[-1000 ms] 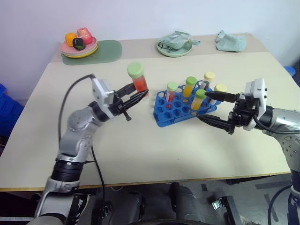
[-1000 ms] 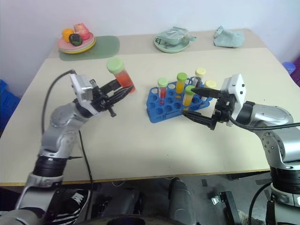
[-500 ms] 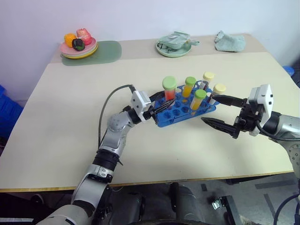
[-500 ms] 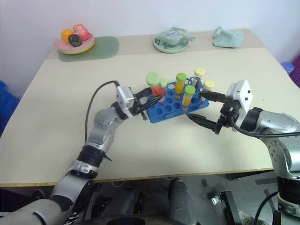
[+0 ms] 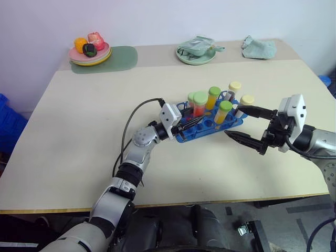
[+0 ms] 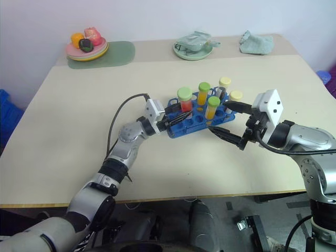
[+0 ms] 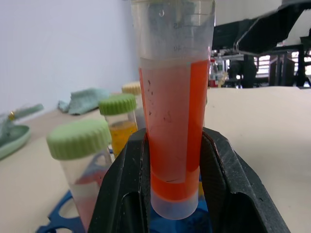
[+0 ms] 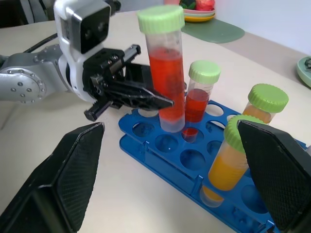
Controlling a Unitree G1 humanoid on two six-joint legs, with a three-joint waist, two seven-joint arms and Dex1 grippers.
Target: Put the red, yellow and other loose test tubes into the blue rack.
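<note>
Over blue rack (image 8: 194,165), red tube (image 8: 165,73) clamped in left gripper (image 8: 163,102), right gripper (image 5: 242,123) wide open, empty; next, lowering into hole.

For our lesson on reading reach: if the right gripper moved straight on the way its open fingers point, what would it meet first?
Most likely the blue rack: the right gripper points left at its near end, where a yellow tube stands. Depth is hard to judge.

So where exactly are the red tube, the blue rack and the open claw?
red tube (image 8: 166,82), right wrist view, its red-filled body.
blue rack (image 8: 167,165), right wrist view, its near edge.
right gripper (image 5: 245,124), left eye view, between its fingertips.
</note>
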